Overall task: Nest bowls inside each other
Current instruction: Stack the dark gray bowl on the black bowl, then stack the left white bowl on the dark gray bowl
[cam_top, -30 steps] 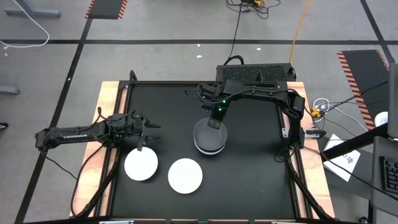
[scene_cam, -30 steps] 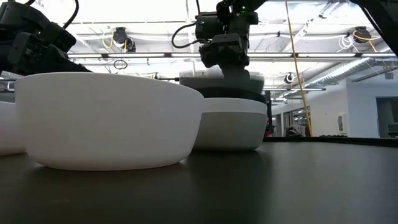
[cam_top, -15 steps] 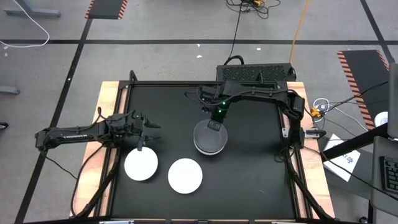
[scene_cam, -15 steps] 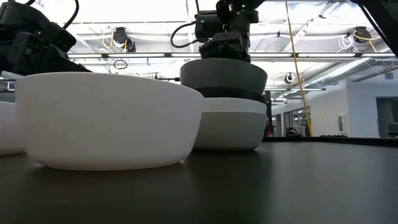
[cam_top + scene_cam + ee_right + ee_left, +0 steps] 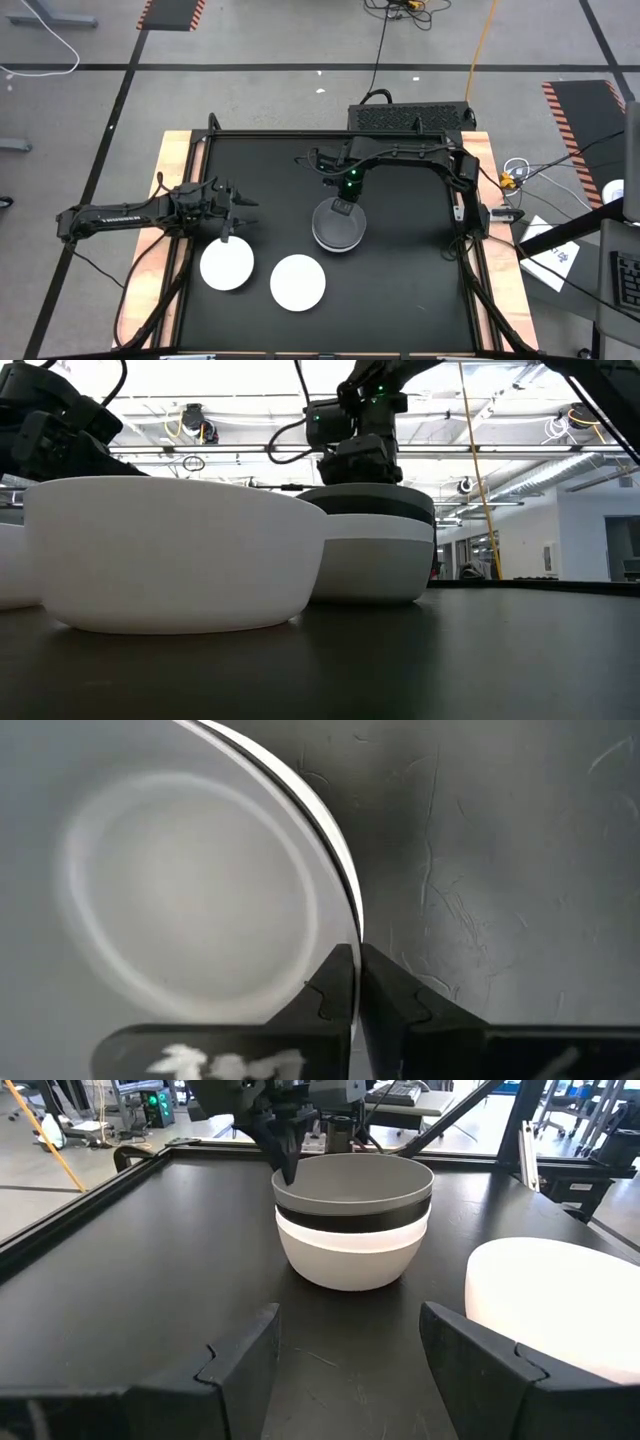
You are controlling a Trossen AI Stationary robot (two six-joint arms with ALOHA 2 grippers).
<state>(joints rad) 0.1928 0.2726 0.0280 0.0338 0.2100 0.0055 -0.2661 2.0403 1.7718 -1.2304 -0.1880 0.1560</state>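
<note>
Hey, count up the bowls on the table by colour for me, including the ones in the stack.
White bowls: 3, two loose, one at the stack's bottom
Light grey bowl: 1
Black bowl: 1
Total: 5

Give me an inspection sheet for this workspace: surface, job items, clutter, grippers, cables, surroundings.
Surface: black table top with a wooden border.
Job items: nested stack mid-table, with a grey bowl on top, a black band below it, then a white bowl; how many bowls sit inside cannot be told. Two loose white bowls stand near the front edge.
Clutter: nothing seen.
Grippers: right gripper shut on the grey bowl's rim; left gripper open, above the table's left side beside a loose white bowl.
Cables: bundles run along both arms; more lie on the floor behind and right of the table.
Surroundings: grey floor with black lines and striped hazard markings.
</note>
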